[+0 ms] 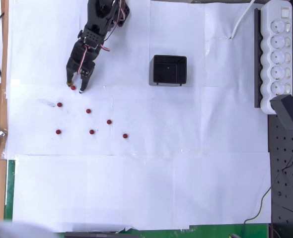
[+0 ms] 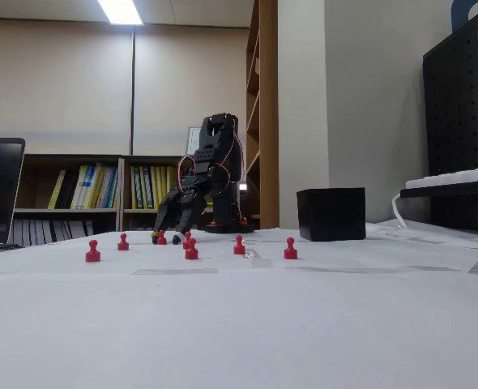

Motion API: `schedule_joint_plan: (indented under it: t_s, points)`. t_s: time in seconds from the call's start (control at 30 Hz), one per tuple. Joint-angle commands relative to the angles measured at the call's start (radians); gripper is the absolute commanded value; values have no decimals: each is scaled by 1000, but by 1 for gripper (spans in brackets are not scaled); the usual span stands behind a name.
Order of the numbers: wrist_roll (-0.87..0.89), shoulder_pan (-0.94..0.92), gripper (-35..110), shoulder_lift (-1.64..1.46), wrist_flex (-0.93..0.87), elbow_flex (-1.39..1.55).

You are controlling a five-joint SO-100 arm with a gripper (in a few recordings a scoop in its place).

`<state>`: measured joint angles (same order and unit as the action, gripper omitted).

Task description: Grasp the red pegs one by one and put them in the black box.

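In the overhead view my black gripper [image 1: 75,87] is lowered to the white paper at the upper left, open, its two fingertips straddling one red peg [image 1: 73,88]. Several more red pegs lie loose below it, among them one at the left [image 1: 59,104], one mid-cluster [image 1: 88,111] and the rightmost [image 1: 125,135]. The black box [image 1: 152,69] stands open-topped well to the right of the gripper, its floor bare. In the fixed view the gripper [image 2: 166,237] touches down around a peg [image 2: 161,237], with other pegs [image 2: 191,250] in front and the box [image 2: 330,214] to the right.
A white power strip [image 1: 278,54] with a black adapter [image 1: 288,111] lies along the right edge beside a black pegboard [image 1: 285,173]. A white cable [image 1: 243,20] runs in at the top right. The table's wooden edge [image 1: 5,59] is at the left. A laptop [image 2: 0,190] stands at the left.
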<state>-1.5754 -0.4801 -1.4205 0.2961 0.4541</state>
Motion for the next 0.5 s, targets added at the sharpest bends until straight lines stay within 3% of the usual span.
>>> schedule_joint_plan:
  t_s: [0.0,0.47]
  points:
    - [-12,-20,14,-18,23,37]
    - [-23,-29,6,-37,75,43]
